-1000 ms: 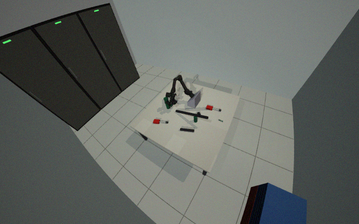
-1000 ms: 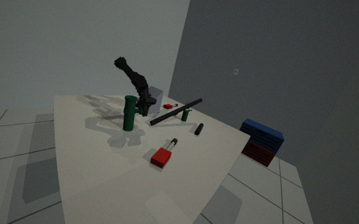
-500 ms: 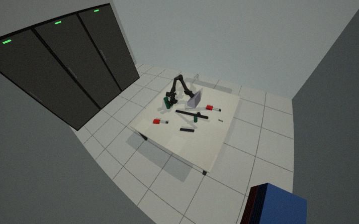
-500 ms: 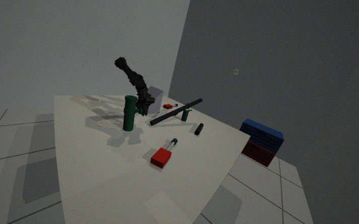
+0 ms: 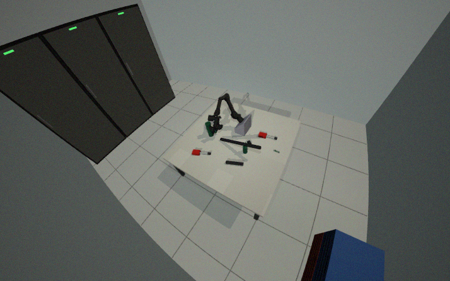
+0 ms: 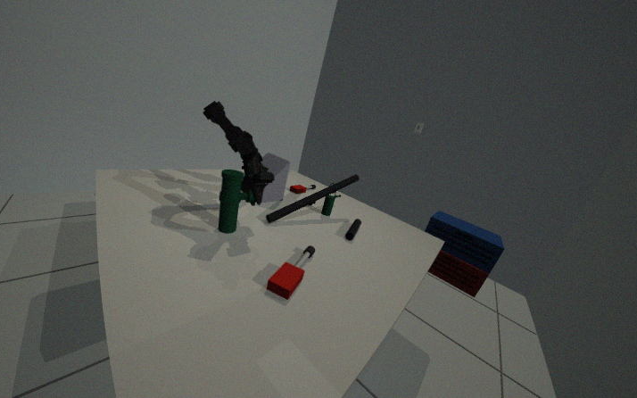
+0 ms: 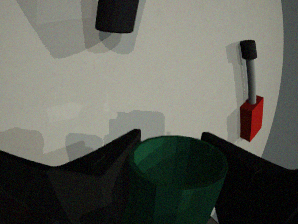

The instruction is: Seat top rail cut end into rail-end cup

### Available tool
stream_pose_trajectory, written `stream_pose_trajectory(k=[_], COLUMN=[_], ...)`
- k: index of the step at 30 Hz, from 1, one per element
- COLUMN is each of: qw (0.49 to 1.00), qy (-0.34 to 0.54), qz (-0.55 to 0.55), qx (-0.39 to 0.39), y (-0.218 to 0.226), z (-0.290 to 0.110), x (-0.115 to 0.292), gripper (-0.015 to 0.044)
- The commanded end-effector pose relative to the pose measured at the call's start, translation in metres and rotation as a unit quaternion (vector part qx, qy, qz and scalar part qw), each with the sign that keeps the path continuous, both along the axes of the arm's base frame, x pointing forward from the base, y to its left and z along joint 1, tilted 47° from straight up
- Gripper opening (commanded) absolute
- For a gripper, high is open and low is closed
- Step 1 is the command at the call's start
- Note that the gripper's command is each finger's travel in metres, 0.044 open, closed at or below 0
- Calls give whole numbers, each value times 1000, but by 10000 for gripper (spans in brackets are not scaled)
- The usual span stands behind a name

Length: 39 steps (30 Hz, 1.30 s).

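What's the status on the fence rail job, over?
Gripper shut on green rail-end cup by the big post. Rail through loop cap, cut end unseated. Nothing blocking.

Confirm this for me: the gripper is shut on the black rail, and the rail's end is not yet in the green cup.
Wrong in one respect: the gripper is shut on the green cup beside the big post, not on the black rail. The wrist view shows the cup between the fingers; the rail's end is apart, up off the table, not yet in the cup.

Green posts: I count two, big [image 6: 228,207] and small [image 6: 327,204].
Dark rails: two, long [image 6: 310,198] and short [image 6: 353,229].
Red-handled tools: two [image 6: 286,279] [image 6: 299,188].
Grey boxes: one [image 6: 275,177].
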<state>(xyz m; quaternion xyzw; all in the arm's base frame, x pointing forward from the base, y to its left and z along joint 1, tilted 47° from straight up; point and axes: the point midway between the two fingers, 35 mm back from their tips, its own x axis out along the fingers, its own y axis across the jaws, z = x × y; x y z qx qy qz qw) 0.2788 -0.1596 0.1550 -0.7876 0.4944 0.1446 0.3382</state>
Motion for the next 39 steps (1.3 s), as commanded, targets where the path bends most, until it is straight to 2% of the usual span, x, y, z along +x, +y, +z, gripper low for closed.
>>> stream_pose_trajectory(k=[1,18,34,35,39], qw=[1000,1000,1000,1000,1000], qy=[-6,-7,-5,-5,-4], qz=[-5,-7,-7,-7,-7], qx=[0,-2,2,3,4], y=[0,0,14,17,30], z=[0,0,-1,-1,-2], x=[1,2,4,5,6], gripper=[0,0,420,440,440])
